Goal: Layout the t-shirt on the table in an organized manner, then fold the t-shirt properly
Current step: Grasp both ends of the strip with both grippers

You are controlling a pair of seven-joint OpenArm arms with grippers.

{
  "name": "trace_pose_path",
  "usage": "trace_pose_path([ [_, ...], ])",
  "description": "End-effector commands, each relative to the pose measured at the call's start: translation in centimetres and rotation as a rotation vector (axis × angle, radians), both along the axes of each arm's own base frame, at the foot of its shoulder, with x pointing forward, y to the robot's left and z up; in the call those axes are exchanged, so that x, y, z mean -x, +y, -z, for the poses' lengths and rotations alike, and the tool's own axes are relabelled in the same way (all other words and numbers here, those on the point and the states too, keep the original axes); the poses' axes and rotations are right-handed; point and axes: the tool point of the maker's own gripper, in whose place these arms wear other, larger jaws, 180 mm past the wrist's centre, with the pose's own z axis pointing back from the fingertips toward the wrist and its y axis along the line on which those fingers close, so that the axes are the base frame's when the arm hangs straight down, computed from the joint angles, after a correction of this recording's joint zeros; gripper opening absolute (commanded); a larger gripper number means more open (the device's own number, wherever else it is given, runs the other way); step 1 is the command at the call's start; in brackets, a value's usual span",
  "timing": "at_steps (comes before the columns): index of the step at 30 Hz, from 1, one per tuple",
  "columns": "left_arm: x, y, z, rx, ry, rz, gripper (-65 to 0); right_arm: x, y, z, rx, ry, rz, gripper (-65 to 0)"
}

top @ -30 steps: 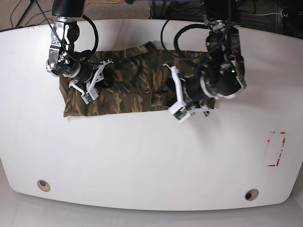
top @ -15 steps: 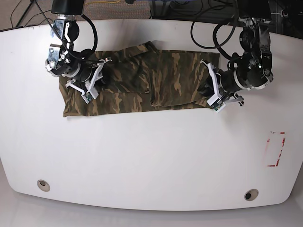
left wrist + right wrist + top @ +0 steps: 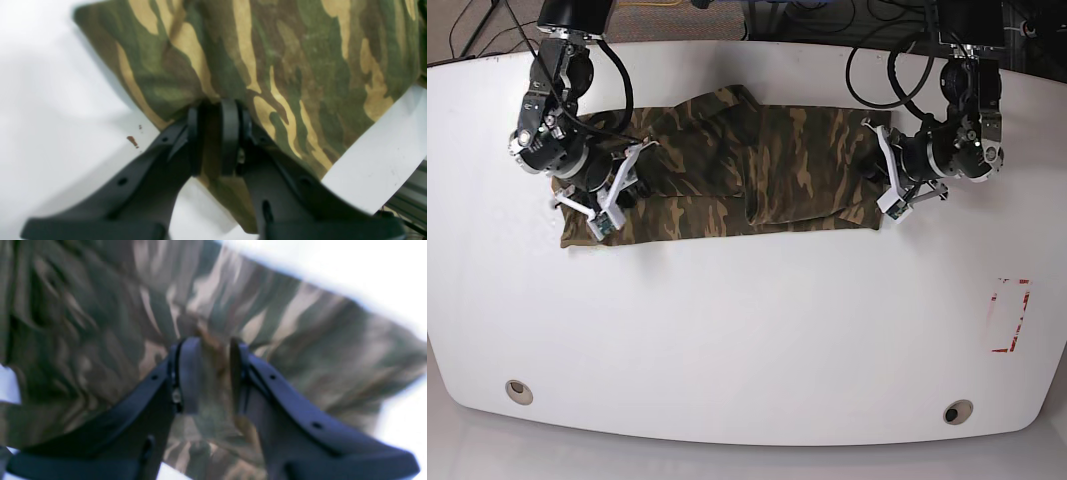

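The t-shirt [image 3: 727,170] lies stretched across the upper middle of the desk [image 3: 747,330]. Soft and limp, it is best taken by its edges. The left gripper [image 3: 213,133] pinches its hem; the right gripper [image 3: 208,373], blurred, is open above the cloth. Only the base view shows the shirt's whole spread.

The table [image 3: 747,330] lies open below the t-shirt [image 3: 777,170]; both arms crowd its ends.

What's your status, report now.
Left claw shut on t-shirt edge. Right claw open above cloth. Shirt stretched flat on table. Nothing obstructing.
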Motion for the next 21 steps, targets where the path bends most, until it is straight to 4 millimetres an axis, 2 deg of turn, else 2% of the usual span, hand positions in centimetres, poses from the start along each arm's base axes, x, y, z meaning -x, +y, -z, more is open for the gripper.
trace_pose_path([
  [1, -0.4, 0.4, -0.4, 0.007, -0.024, -0.002, -58.7, -1.6, -1.4, -2.5, 0.020, -0.068, 0.051, -39.2],
  [2, -0.2, 0.4, 0.0, 0.009, -0.014, -0.001, -58.7, -1.7, -2.3, -3.0, 0.026, -0.070, 0.088, -33.5],
  [3, -0.1, 0.4, 0.2, 0.011, -0.008, -0.002, -58.7, -1.8, -2.7, -3.2, 0.028, -0.069, 0.105, -30.8],
  [4, 0.0, 0.7, 0.5, 0.006, 0.003, -0.006, -58.7, -1.9, -4.0, -3.6, 0.030, -0.070, 0.157, -23.3],
  [5, 0.2, 1.1, 0.9, 0.002, 0.016, -0.011, -58.7, -1.9, -5.0, -3.8, 0.030, -0.065, 0.195, -18.9],
  [9, 0.3, 1.9, 2.0, 0.002, 0.054, -0.032, -58.7, -1.9, -8.3, -4.8, 0.009, -0.071, 0.314, -5.7],
  [11, -0.3, 2.1, 2.1, 0.010, 0.048, -0.043, -58.7, -1.7, -9.6, -4.9, -0.019, -0.067, 0.353, -3.0],
  [16, -0.6, 3.6, 3.2, 0.004, 0.080, -0.075, -58.7, -1.8, -12.2, -4.8, -0.145, -0.066, 0.408, -3.0],
  [21, -1.8, 4.0, 3.1, 0.008, 0.077, -0.091, -58.7, -1.6, -13.5, -2.9, -0.319, -0.030, 0.442, -3.0],
])
